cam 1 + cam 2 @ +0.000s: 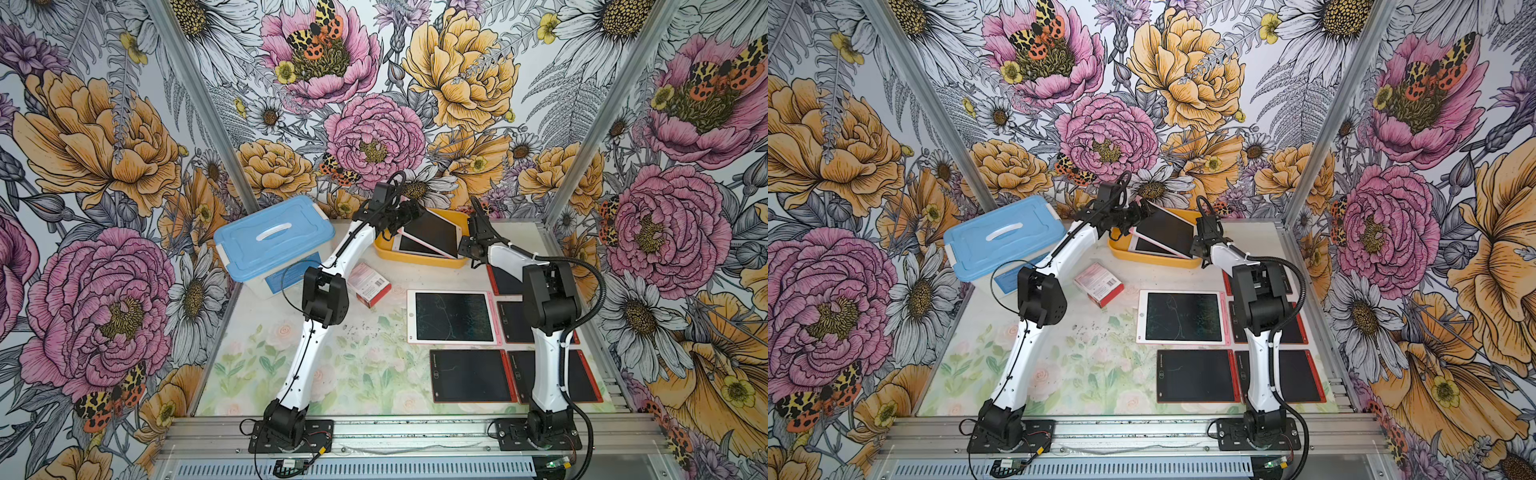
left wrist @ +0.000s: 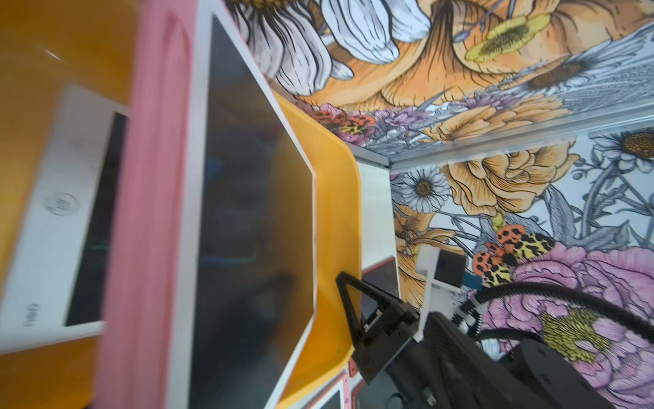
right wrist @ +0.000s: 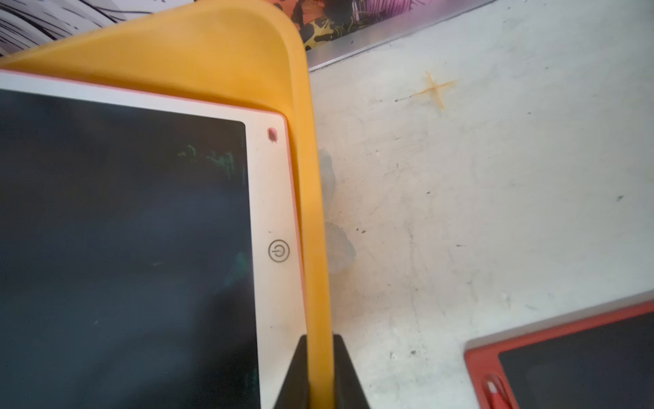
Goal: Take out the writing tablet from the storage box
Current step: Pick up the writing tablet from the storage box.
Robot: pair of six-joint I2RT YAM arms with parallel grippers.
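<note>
Right gripper (image 3: 320, 340) is clamped down tight on the rim of the storage box (image 3: 212, 53), one black finger inside the wall and one outside. You can see it pretty clearly in the right wrist view. In both top views it's at the box's right-hand near corner (image 1: 467, 249) (image 1: 1198, 249).

Left gripper (image 1: 409, 212) (image 1: 1140, 212) sits at the far left side of the box, right up against the raised end of the writing tablet (image 1: 432, 230) (image 1: 1165, 230). Its jaws are spread wide. I can't make out the fingers in the left wrist view, so I can't tell whether they're actually touching the tablet.

That tablet (image 2: 247, 212) is inside the yellow box (image 2: 339, 184), tilted, with its high end by the left gripper and its low end down near the right gripper. It has a white bezel, a dark screen and a pink edge. It lies across a second tablet (image 1: 401, 245) (image 2: 53, 230), which is flat on the box floor. In the right wrist view a white bezel presses against the inner wall just beside the fingers, but I can't tell which tablet that is.

Further out on the table, nearer the arm bases, there's a white-and-pink tablet (image 1: 453, 318) and several red-framed tablets (image 1: 469, 376). A red-and-white carton (image 1: 369, 284) and a blue-lidded box (image 1: 274, 237) are off to the left.
</note>
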